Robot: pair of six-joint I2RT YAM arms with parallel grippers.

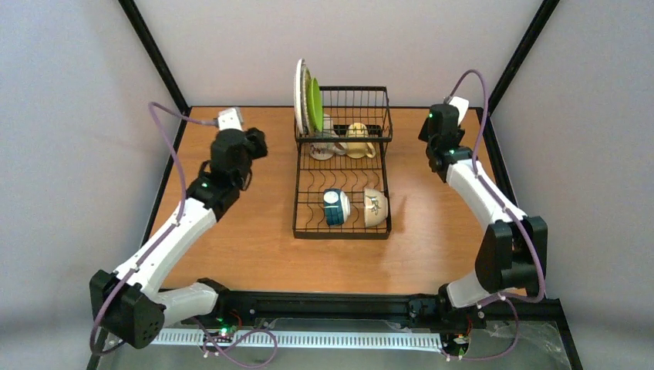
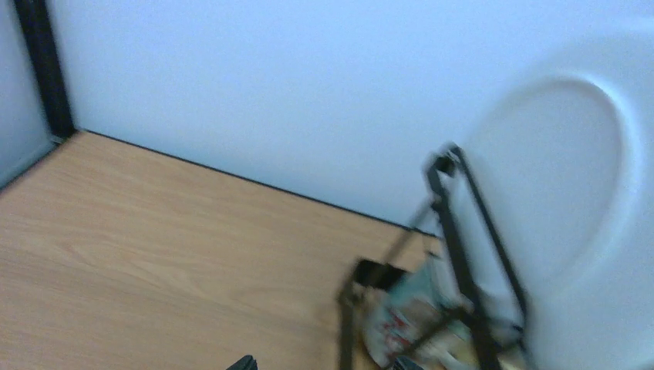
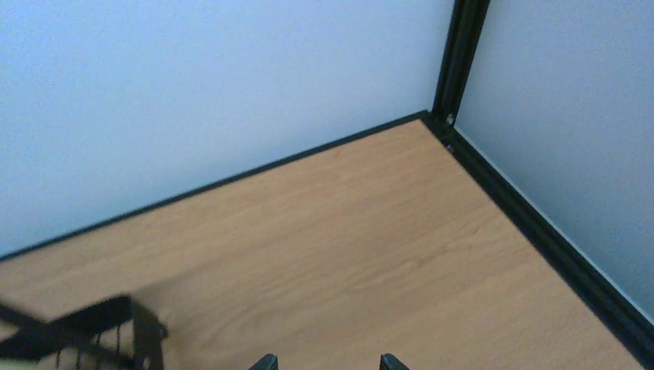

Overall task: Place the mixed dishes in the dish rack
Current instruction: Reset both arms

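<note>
My right pincer [image 3: 328, 361] shows two black fingertips [image 3: 266, 361] standing apart with only bare table [image 3: 370, 254] between them, so it is open and carries nothing. It hangs to the right of the rack [image 1: 339, 234], well clear of the wire, pointing toward the far right corner.

My left pincer [image 1: 258, 142] is open too. Its own camera is blurred but catches two black fingertips standing apart at the bottom edge, and the overhead view is too small to show the jaws. It hangs to the left of the rack, apart from it, facing the white plate [image 1: 298, 94].

That plate stands on edge at the left side of the tall basket section, with the green plate [image 1: 315, 104] just beside it. I judge the wires hold them upright there so they drain. Two mugs [image 1: 358, 139] sit beneath the basket. Two bowls [image 1: 336, 206] lie tipped in the slots of the flat tray, side by side.

I see no dish on the table, so I judge the loading done or nearly so.
</note>
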